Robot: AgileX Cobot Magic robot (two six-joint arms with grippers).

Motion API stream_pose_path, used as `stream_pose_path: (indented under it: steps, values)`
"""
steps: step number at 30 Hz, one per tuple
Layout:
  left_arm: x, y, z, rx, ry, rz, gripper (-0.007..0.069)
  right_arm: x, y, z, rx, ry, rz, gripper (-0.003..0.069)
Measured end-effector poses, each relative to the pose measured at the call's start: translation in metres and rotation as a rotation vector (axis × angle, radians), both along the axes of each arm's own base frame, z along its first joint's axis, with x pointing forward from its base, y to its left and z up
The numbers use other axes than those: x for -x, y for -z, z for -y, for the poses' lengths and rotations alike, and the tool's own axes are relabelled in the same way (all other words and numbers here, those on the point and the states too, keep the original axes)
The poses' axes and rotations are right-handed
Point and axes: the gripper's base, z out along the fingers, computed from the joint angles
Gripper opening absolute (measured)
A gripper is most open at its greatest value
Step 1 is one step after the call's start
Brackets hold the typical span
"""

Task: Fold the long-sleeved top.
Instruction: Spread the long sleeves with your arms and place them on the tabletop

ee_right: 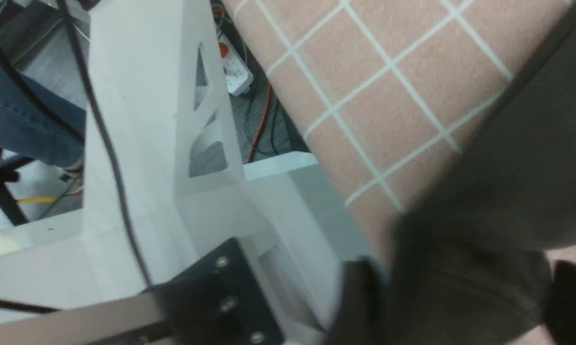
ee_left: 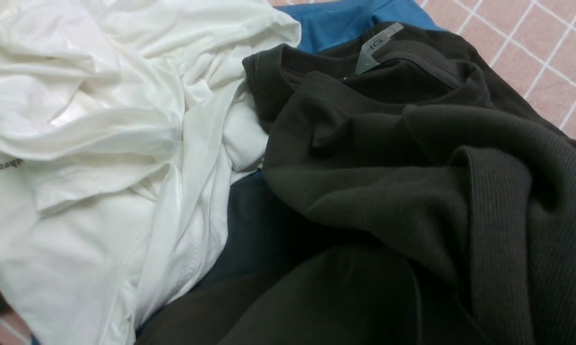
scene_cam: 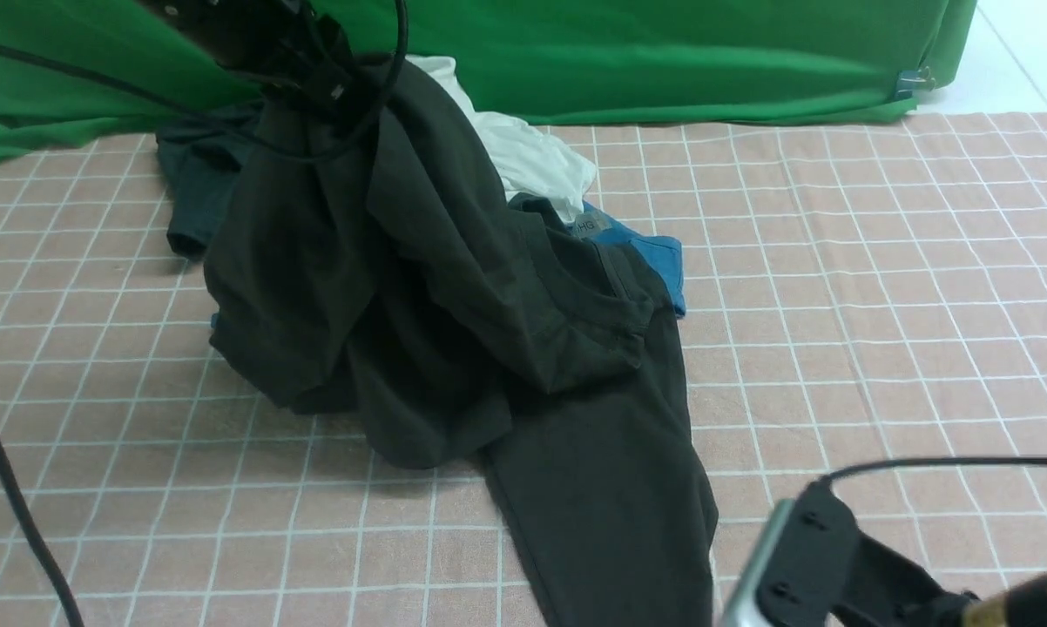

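Up at the far left, the left gripper (scene_cam: 319, 91) sits high above the checked tablecloth (scene_cam: 881, 305), clamped on a bunch of the long-sleeved top (scene_cam: 419, 287), which hangs from it and trails down toward the near edge. Low at the near right, the right gripper (ee_right: 465, 302) has its fingers (ee_right: 360, 297) spread wide, with the top's edge between them. A grey neck tag (ee_left: 376, 48) at a dark collar shows letters like "HG". The white shirt (ee_left: 101, 143) bears small black print, cut off.
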Motion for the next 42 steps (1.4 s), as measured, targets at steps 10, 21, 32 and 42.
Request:
stream_pose_path:
  steps: [10,21,32,42]
  values:
    - [0.034,-0.009,-0.018,-0.135,-0.128,-0.023,0.0048,-0.089,-0.073,0.02,0.073,0.248,0.393,0.0517]
    - [0.051,-0.012,-0.022,-0.146,-0.181,-0.041,0.0048,-0.205,-0.033,0.014,0.104,0.359,0.265,0.0591]
    - [0.055,0.018,-0.023,-0.162,-0.19,-0.146,0.0046,-0.268,0.024,-0.01,-0.045,0.603,-0.101,0.059]
    - [0.055,0.023,-0.023,-0.173,-0.175,-0.155,0.0046,-0.263,0.051,-0.029,-0.051,0.567,-0.229,0.059]
